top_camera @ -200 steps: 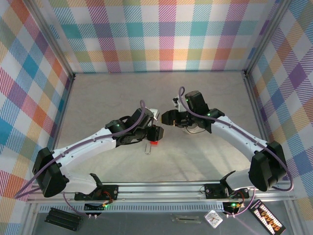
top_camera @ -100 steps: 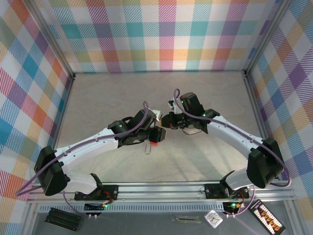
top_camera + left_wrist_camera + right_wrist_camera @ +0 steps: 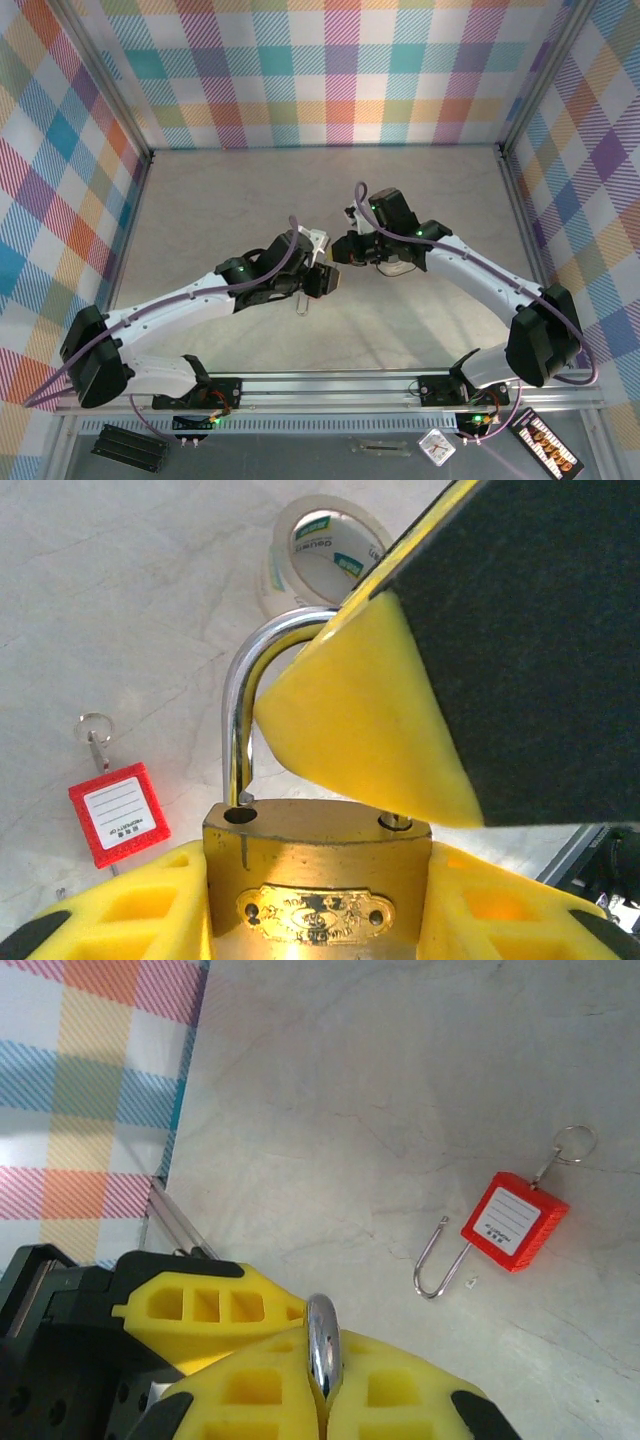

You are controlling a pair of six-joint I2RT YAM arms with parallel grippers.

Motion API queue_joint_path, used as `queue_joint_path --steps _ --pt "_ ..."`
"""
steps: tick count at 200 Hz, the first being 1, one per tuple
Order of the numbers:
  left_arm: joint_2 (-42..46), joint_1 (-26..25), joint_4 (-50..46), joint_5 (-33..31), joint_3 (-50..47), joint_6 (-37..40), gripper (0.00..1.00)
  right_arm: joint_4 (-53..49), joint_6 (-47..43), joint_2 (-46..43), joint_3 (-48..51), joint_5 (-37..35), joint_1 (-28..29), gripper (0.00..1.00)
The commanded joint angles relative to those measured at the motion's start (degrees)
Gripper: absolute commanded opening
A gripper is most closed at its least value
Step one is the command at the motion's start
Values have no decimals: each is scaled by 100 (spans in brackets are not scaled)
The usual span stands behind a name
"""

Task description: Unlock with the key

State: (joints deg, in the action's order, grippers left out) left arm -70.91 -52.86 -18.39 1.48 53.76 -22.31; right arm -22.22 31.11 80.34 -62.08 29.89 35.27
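A brass padlock (image 3: 318,880) sits between the yellow pads of my left gripper (image 3: 318,905), which is shut on its body. Its steel shackle (image 3: 240,710) stands raised, the left end just above its empty hole. My right gripper (image 3: 325,1400) is shut on the top of the shackle (image 3: 322,1345), and one of its yellow fingers (image 3: 360,730) covers the shackle's right leg. In the top view both grippers meet mid-table, left gripper (image 3: 322,280) and right gripper (image 3: 345,248). I cannot make out a key in the brass lock.
A red padlock (image 3: 513,1220) with an open wire shackle and a key ring (image 3: 577,1143) lies flat on the table just beside the grippers. A roll of clear tape (image 3: 318,545) rests behind them, under the right arm. Checked walls enclose the table.
The right gripper closed on the shackle, then held. The left gripper turned slightly over the red padlock, which is now mostly covered in the top view.
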Motion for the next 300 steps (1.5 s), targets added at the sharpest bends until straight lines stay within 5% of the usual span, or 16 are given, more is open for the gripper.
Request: queue_joint_path --steps 1,25,74,209,300 --pt "288 -58 -526 84 -165 106 17 -83 -307 -237 -89 -520 -355 0" --pt "283 -41 -418 55 -77 -70 53 -69 -231 -307 -42 -577 -360 0" --pt "900 98 -113 241 -32 -394 82 -184 -110 -506 97 -787 -363 0" --pt "1479 443 -138 472 -252 -673 86 -591 234 -669 755 -1253 -354 0" --pt "1383 595 -393 360 -146 -652 86 -1274 294 421 363 -2320 -14 0"
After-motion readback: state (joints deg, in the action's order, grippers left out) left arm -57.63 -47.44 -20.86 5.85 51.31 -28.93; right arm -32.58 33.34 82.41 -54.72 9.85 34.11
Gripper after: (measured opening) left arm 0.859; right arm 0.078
